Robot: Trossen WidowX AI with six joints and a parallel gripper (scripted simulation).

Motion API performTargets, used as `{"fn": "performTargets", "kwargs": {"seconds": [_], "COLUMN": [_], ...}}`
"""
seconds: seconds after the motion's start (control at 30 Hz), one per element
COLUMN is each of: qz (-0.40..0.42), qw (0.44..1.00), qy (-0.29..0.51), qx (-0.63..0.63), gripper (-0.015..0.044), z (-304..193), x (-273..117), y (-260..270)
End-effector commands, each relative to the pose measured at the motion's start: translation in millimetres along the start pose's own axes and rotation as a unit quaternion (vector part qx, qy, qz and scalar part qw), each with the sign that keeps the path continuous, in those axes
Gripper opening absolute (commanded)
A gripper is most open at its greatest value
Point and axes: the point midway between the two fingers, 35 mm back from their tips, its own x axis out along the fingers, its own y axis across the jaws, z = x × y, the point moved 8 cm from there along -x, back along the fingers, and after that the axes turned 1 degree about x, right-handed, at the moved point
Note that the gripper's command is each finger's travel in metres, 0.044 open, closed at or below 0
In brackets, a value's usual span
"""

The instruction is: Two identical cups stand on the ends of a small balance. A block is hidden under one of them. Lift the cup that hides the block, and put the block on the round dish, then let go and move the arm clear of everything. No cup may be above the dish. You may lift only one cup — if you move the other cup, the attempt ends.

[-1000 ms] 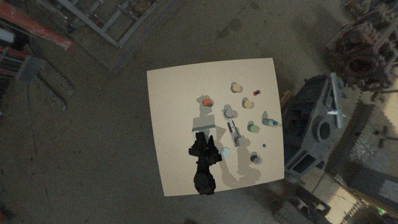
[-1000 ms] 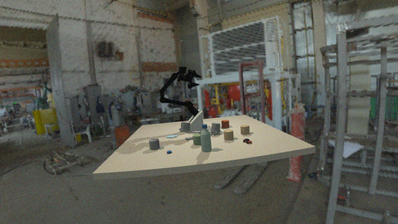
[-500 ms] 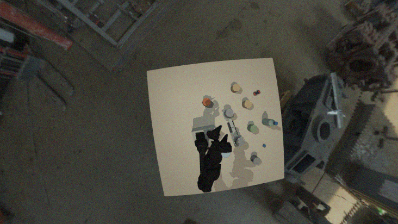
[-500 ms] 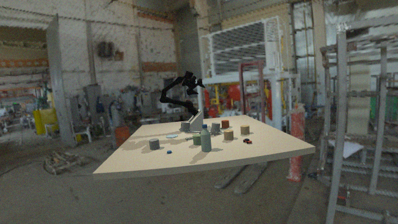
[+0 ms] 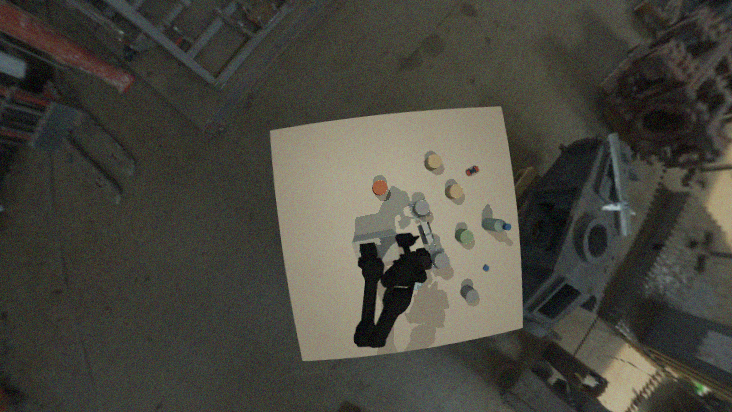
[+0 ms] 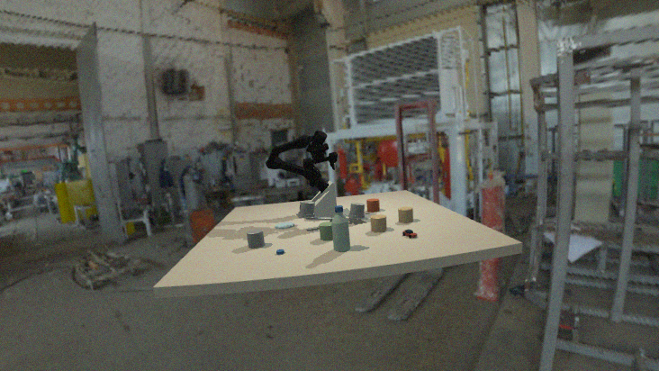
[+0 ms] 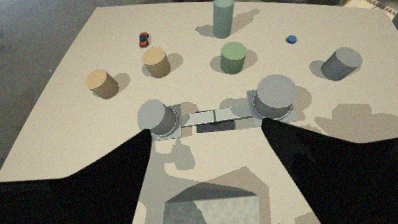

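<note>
Two grey cups stand on the ends of the balance (image 5: 425, 231) (image 7: 215, 116): one cup (image 5: 421, 207) (image 6: 356, 210) (image 7: 157, 117) and the other cup (image 5: 440, 259) (image 6: 306, 208) (image 7: 275, 95). Which end is lower I cannot tell. No block shows in the cups. The pale blue round dish (image 6: 284, 225) lies on the table; in the top view the arm hides most of it, and it is outside the wrist view. My gripper (image 5: 416, 249) (image 6: 332, 159) (image 7: 208, 128) is open and empty, high above the table beside the balance, pointing down toward it at a slant.
A grey wedge-shaped block (image 6: 326, 203) (image 7: 215, 210) stands beside the balance. Around are a green cylinder (image 5: 464, 236), a bottle (image 6: 341, 232), a loose grey cylinder (image 5: 469, 293), two tan cylinders (image 7: 102, 84) (image 7: 156, 62), an orange cylinder (image 5: 379, 187), a toy car (image 7: 144, 39) and a blue cap (image 7: 292, 39).
</note>
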Motion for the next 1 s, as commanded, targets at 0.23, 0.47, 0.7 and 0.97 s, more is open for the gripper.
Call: {"fn": "performTargets", "kwargs": {"seconds": [0.23,0.47,0.7,0.97], "qz": [-0.056,-0.066,-0.078,-0.102], "qw": [0.998,0.991,0.976,0.946], "qy": [0.029,0.069,0.109,0.153], "qx": [-0.010,0.089,0.172,0.268], "gripper": [0.0440,0.0440,0.0440,0.0440], "z": [-9,11,27,41], "x": [18,29,46,70], "y": [-7,5,19,37]}}
